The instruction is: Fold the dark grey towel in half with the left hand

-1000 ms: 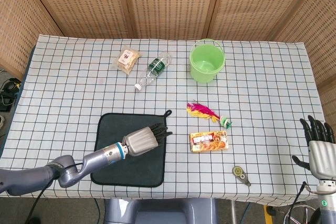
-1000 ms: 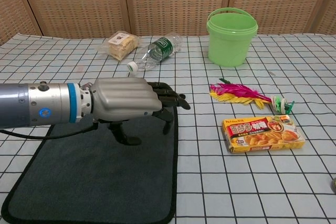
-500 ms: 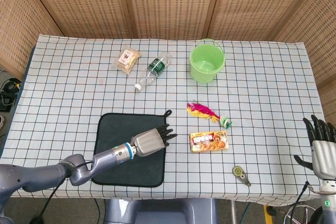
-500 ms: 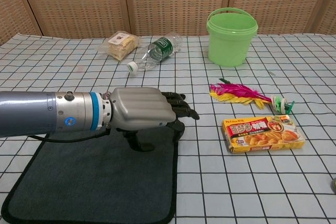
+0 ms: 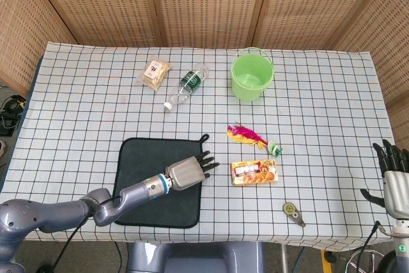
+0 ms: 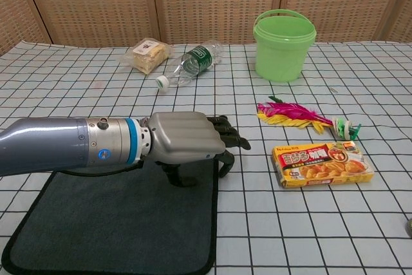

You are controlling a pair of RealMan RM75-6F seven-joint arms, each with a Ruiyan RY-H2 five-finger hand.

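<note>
The dark grey towel [image 5: 153,190] [image 6: 116,223] lies flat and unfolded on the checked tablecloth near the front edge, its hanging loop at the far right corner. My left hand [image 5: 190,171] [image 6: 190,143] hovers over the towel's right edge, palm down, fingers reaching past the edge and slightly curled, thumb pointing down toward the cloth. It holds nothing. My right hand [image 5: 395,177] stands at the far right beyond the table's edge, fingers apart and empty; the chest view does not show it.
A curry box [image 5: 254,171] [image 6: 322,163] lies just right of the towel. Behind it are a feather toy [image 5: 246,135] [image 6: 293,114], a green bucket [image 5: 252,75] [image 6: 284,44], a plastic bottle [image 5: 187,84] [image 6: 190,62] and a snack bag [image 5: 156,71]. A tape roll [image 5: 292,211] sits front right.
My left hand has slid rightward across the towel to its right edge and dropped lower. The right hand has stayed almost still at the frame's edge.
</note>
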